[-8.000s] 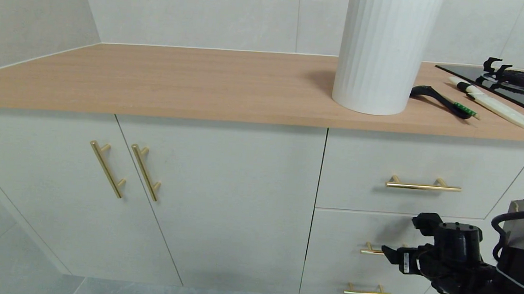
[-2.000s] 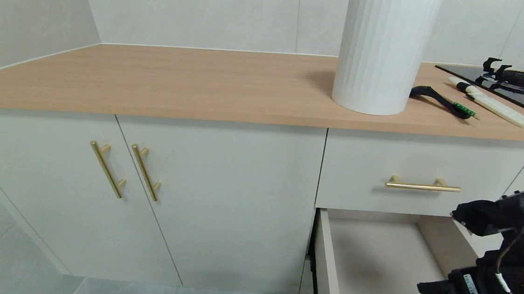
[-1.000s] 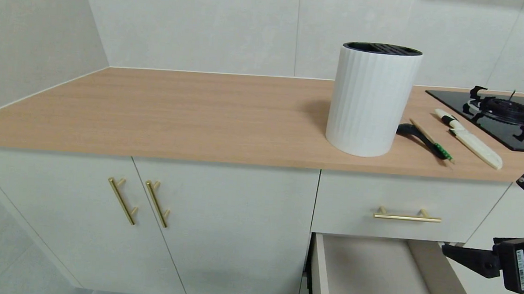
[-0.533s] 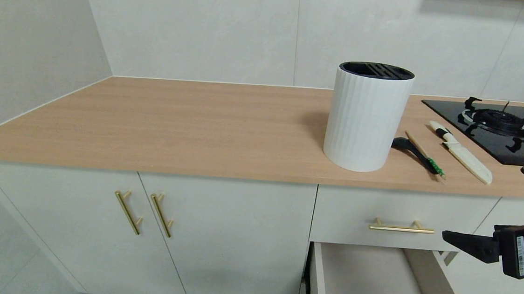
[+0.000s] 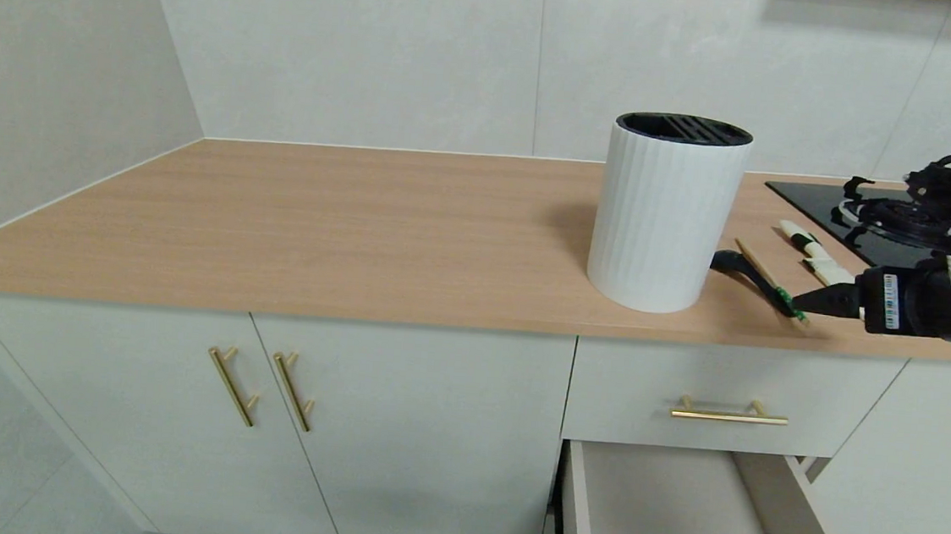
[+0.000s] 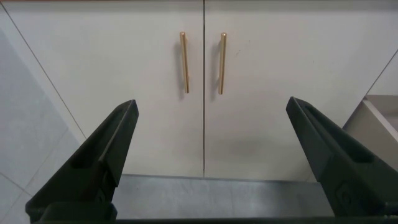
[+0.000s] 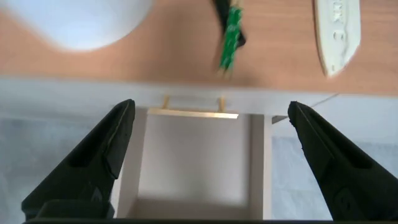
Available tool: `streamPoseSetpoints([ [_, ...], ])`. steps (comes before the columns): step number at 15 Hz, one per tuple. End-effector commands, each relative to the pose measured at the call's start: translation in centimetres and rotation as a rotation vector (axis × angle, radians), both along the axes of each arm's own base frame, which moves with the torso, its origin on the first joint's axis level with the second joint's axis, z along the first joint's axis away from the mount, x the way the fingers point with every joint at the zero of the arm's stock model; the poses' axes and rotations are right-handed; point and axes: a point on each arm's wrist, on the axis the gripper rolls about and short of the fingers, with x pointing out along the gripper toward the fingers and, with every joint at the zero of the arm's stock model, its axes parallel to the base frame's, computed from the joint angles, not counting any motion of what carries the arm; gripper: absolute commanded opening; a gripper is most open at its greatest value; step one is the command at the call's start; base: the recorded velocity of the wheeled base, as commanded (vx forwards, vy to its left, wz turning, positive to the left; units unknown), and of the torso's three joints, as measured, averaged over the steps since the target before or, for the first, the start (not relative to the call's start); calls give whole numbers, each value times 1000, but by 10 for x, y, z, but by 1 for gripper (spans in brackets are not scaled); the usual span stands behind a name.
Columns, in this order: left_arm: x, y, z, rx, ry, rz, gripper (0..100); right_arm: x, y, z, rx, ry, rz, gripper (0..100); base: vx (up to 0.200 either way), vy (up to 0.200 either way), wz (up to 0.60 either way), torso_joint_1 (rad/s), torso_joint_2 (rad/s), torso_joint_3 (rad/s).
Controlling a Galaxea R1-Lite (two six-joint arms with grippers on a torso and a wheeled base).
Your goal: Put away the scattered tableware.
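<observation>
On the wooden counter (image 5: 359, 232), to the right of a white ribbed holder (image 5: 664, 218) with a black slotted top, lie a black spoon (image 5: 737, 265), green-tipped chopsticks (image 5: 785, 300) and a white knife (image 5: 816, 258). My right gripper (image 5: 814, 304) hovers at counter height just right of the chopstick tips, open and holding nothing. In the right wrist view the green chopstick ends (image 7: 230, 34), the knife blade (image 7: 339, 31) and the holder (image 7: 81, 22) lie beyond the open right gripper (image 7: 205, 180). My left gripper (image 6: 205, 162) is open, low before the cabinet doors.
A drawer (image 5: 583, 513) stands pulled open under the counter's right part, below a shut drawer with a gold handle (image 5: 728, 416). A black gas hob (image 5: 878, 222) sits at the far right. Two cabinet doors with gold handles (image 5: 258, 387) are shut on the left.
The second drawer has been pulled open. The head camera rose, shifting the whole picture. My right gripper lifted from in front of the drawers to counter level beside the chopsticks.
</observation>
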Motion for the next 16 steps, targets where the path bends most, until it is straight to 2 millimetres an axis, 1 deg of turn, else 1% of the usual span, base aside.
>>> streamPoseSetpoints([
  [1,0,0,0,0,1,1,100,47,3,-32,2,90,-30,100,0,0,0,0,0,0],
  [2,0,0,0,0,1,1,100,56,4,-41,2,100,-35,100,0,0,0,0,0,0],
  [4,0,0,0,0,1,1,100,67,5,-48,14,79,-43,100,0,0,0,0,0,0],
  [6,0,0,0,0,1,1,100,71,3,-48,31,55,-61,100,0,0,0,0,0,0],
  [11,0,0,0,0,1,1,100,73,-5,-46,23,34,-104,100,0,0,0,0,0,0],
  [12,0,0,0,0,1,1,100,75,-5,-48,22,40,-105,100,0,0,0,0,0,0],
  [13,0,0,0,0,1,1,100,76,-5,-49,23,42,-106,0,0,0,0,0,0,0],
  [16,0,0,0,0,1,1,100,77,-5,-51,21,48,-106,0,0,0,0,0,0,0],
])
